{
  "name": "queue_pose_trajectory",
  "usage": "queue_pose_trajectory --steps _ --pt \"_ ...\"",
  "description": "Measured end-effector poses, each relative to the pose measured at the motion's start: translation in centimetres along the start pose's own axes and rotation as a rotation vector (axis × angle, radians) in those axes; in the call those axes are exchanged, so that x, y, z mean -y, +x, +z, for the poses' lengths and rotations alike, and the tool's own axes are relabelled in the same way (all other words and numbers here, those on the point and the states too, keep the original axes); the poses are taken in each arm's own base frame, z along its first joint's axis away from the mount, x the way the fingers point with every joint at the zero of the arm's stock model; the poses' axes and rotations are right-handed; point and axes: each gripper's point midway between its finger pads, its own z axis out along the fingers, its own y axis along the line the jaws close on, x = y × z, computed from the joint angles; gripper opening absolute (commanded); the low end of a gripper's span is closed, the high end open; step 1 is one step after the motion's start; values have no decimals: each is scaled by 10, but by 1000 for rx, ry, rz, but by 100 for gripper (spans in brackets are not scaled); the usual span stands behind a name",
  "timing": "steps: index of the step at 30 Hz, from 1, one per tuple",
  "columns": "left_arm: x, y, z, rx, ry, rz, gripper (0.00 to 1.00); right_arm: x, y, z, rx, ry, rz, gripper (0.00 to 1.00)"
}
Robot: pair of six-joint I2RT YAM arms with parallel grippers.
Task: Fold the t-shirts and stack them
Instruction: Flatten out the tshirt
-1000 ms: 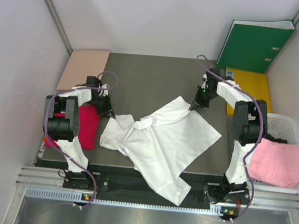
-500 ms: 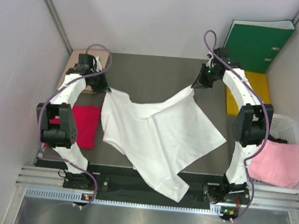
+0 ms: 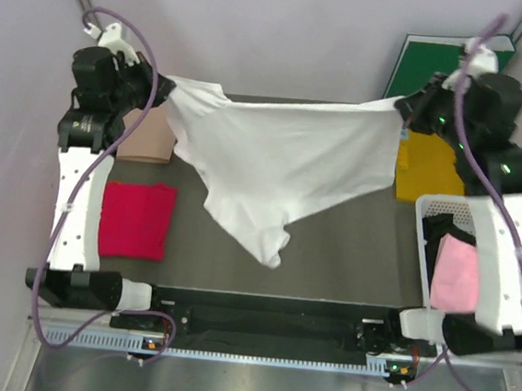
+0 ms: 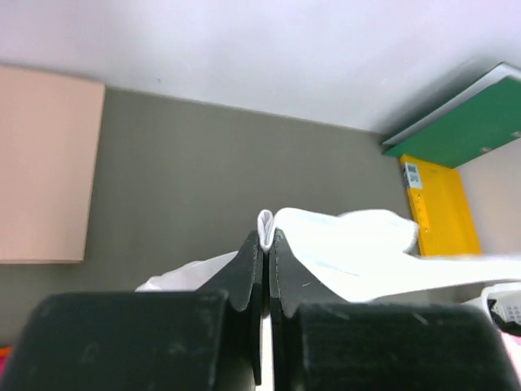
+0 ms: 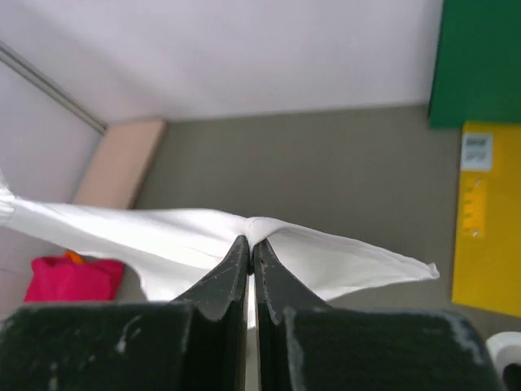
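Note:
The white t-shirt [image 3: 283, 161] hangs stretched in the air between both raised arms, its lower part drooping to a point [image 3: 270, 250] over the table. My left gripper [image 3: 165, 87] is shut on its left edge, seen pinched in the left wrist view [image 4: 266, 232]. My right gripper [image 3: 401, 109] is shut on its right edge, seen pinched in the right wrist view [image 5: 251, 236]. A folded crimson t-shirt [image 3: 136, 219] lies on the table at the left. A pale pink t-shirt [image 3: 453, 274] lies in the white basket [image 3: 435, 209] at the right.
A tan cardboard sheet [image 3: 146, 138] lies at the back left, partly under the left arm. A green binder [image 3: 422, 63] leans on the back wall at the right, with a yellow sheet [image 3: 423, 167] in front of it. White walls close in the sides and back.
Both arms rose and spread toward the back corners, lifting the white t-shirt off the table and pulling it taut between them. Both grippers stayed shut on the cloth.

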Motion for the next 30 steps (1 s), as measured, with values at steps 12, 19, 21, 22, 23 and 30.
queue_pose_trajectory --steps 12,19,21,22,23,30 --pt "94 -85 -207 354 98 148 0 -31 -44 -236 423 -43 -75 0" --pt "119 -94 -289 486 119 186 0 -24 -13 -261 359 -23 -53 0" --pt "117 -92 -286 474 117 182 0 -21 -7 -262 352 -12 -50 0" --pt "114 -89 -279 455 112 176 0 -19 -5 -261 350 -5 -49 0" --pt "110 -85 -268 427 103 167 0 -15 0 -256 337 7 -47 0" --pt "52 -39 -99 40 31 62 0 30 49 -166 160 148 -28 0"
